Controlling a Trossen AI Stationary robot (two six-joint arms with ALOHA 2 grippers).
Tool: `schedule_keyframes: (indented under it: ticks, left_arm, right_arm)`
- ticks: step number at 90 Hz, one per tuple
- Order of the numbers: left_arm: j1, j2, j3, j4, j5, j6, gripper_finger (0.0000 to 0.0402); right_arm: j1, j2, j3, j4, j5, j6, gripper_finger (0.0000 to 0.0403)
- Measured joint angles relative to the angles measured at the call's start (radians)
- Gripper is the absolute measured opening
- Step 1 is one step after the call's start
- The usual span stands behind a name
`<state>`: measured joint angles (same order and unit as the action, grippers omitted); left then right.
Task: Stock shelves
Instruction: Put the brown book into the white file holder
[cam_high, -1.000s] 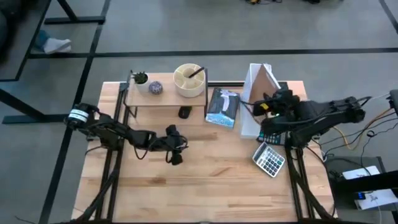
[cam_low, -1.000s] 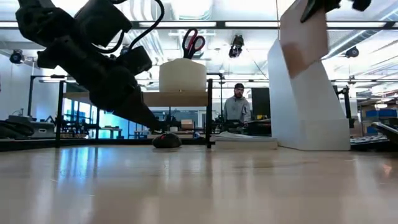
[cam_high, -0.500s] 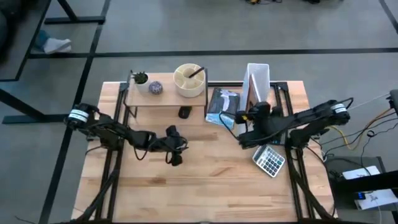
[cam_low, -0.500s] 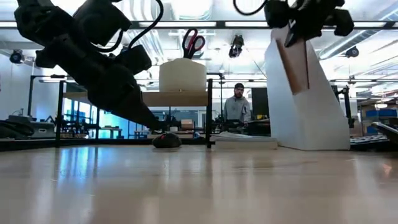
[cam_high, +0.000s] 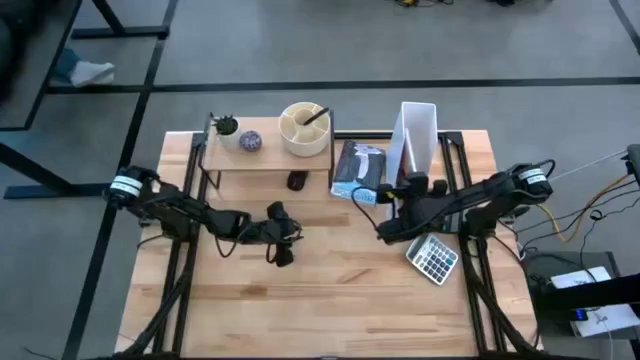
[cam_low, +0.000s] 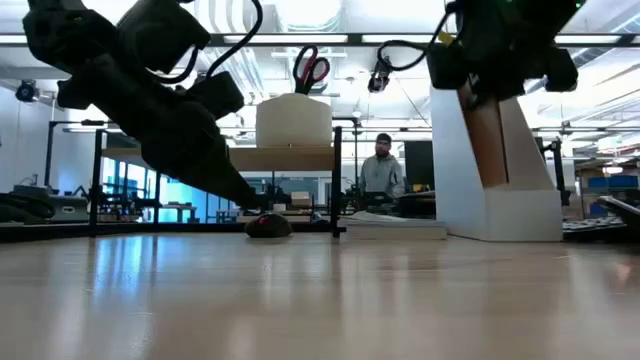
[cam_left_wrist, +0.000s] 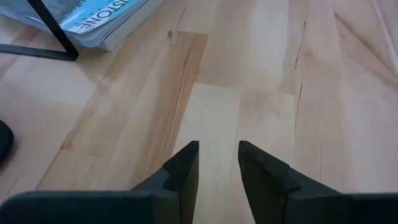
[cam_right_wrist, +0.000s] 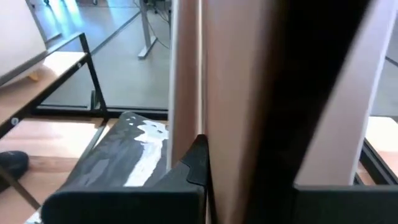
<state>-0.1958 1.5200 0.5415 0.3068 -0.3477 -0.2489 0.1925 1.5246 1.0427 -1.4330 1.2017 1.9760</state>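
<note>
Brown book (cam_right_wrist: 249, 93) upright between the right hand's (cam_right_wrist: 249, 186) dark fingers (cam_right_wrist: 189, 168).

Shelf (cam_high: 265, 160) back-left; book (cam_high: 358, 172) right of it; calculator (cam_high: 433, 258) front-right.

Robotics lab; ceiling strip lights (cam_low: 300, 39), workbenches (cam_low: 60, 205), concrete floor (cam_high: 300, 50).

Four views, one table.
High looks straight down; low looks level across the table (cam_high: 330, 290); wrist views sit close. High and low share the shelf (cam_high: 262, 158).
</note>
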Motion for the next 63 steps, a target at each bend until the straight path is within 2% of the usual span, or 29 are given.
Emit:
schedule_keyframes:
  ticks: [44,63]
  left_arm:
    - [0.000,0.000,0.000,0.000,0.000,0.000,0.0098]
    - [-0.003,0.000,0.000,0.000,0.000,0.000,0.0098]
  right_arm:
    - [-0.012,-0.004,0.023,0.000,0.066,-0.106,0.0003]
    - [-0.020,0.004,-0.016,0.043,0.048,-0.056,0.0003]
